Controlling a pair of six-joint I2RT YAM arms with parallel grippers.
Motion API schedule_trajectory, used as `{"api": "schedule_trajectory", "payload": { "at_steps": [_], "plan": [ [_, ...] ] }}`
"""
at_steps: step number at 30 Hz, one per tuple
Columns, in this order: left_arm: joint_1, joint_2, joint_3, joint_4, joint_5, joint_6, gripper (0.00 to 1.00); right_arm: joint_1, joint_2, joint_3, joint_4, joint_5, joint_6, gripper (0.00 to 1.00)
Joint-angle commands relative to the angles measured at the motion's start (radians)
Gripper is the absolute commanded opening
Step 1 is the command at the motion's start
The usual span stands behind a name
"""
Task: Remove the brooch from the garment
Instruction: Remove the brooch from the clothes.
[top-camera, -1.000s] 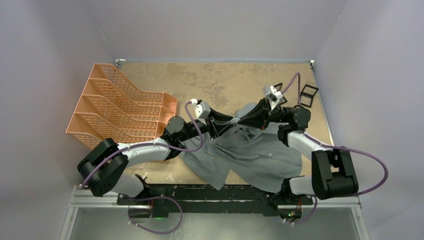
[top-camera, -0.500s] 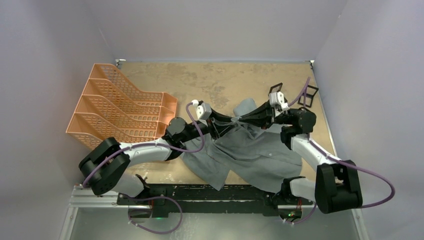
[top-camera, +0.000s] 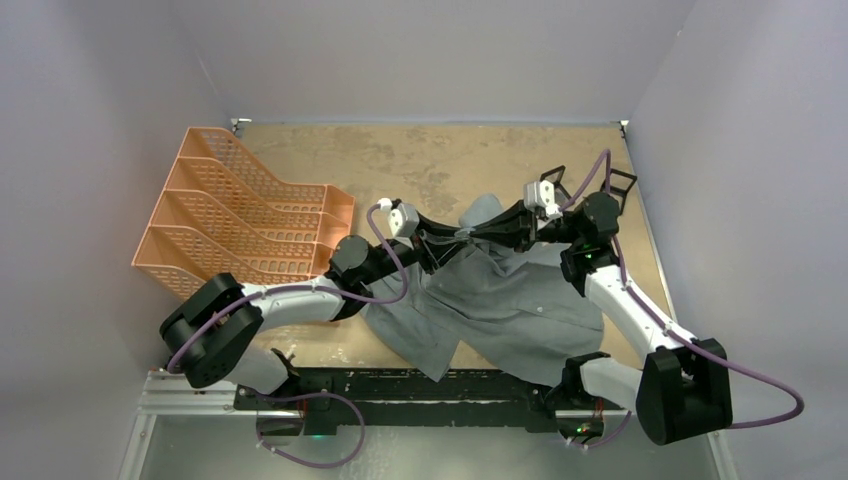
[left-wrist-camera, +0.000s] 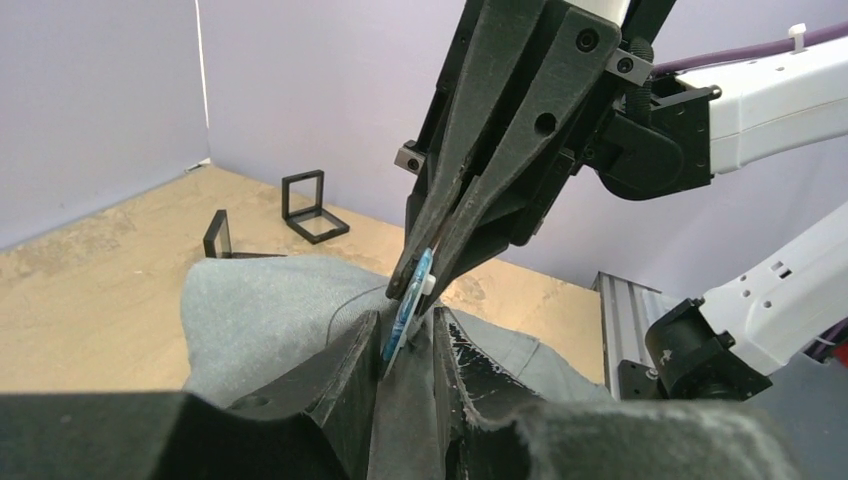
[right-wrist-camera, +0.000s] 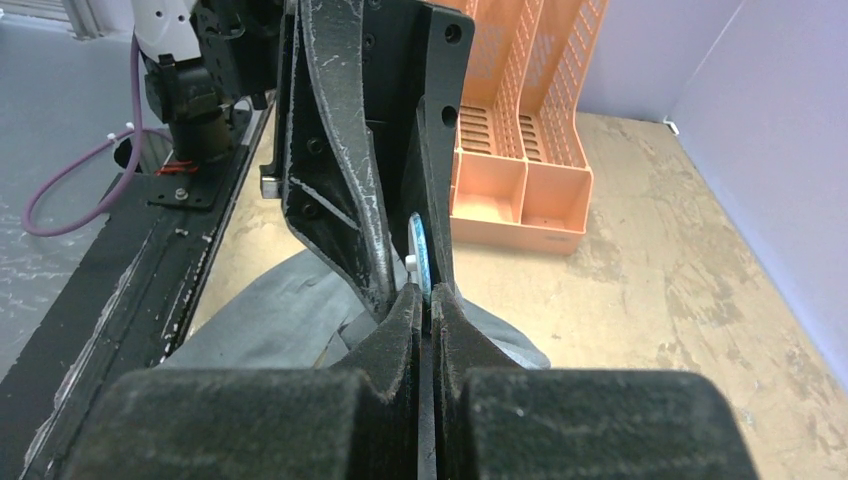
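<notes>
The detaching step is judged to be in hand. In the top view the garment (top-camera: 500, 300) is seen spread on the desk (top-camera: 400, 160) from the centre toward 5 o'clock, and the brooch (left-wrist-camera: 405, 312), a thin blue disc with a small white piece on it, is found at the garment's 11 o'clock end, lifted clear of the desk where the two arms meet. The left gripper (left-wrist-camera: 405, 350), reaching in from 9 o'clock, is seen with its fingers drawn close on a raised fold of grey cloth just under the brooch. The right gripper (right-wrist-camera: 427, 300), coming from 3 o'clock, is clamped edge-on upon the blue disc, its fingers pressed almost together. Whether the fastening is already undone cannot be told. For the next move, the cloth would probably need to be held fast while the brooch is drawn away toward 3 o'clock, slowly, so that the weave is not torn.
</notes>
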Motion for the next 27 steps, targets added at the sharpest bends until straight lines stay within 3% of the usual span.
{"api": "schedule_trajectory", "payload": {
  "at_steps": [1,15,20,27],
  "plan": [
    [-0.006,-0.005,0.007,0.069,-0.001,0.034,0.19,0.004,-0.017,0.037,-0.058,0.025,-0.064,0.00],
    [-0.005,-0.007,0.009,0.062,-0.017,0.054,0.14,0.004,-0.014,0.038,-0.070,0.024,-0.063,0.00],
    [-0.005,-0.006,-0.009,0.097,-0.101,-0.003,0.09,0.006,-0.020,0.034,-0.073,0.033,-0.063,0.00],
    [-0.006,0.011,-0.049,0.195,-0.242,-0.133,0.11,0.010,-0.028,0.029,-0.084,0.048,-0.064,0.00]
  ]
}}
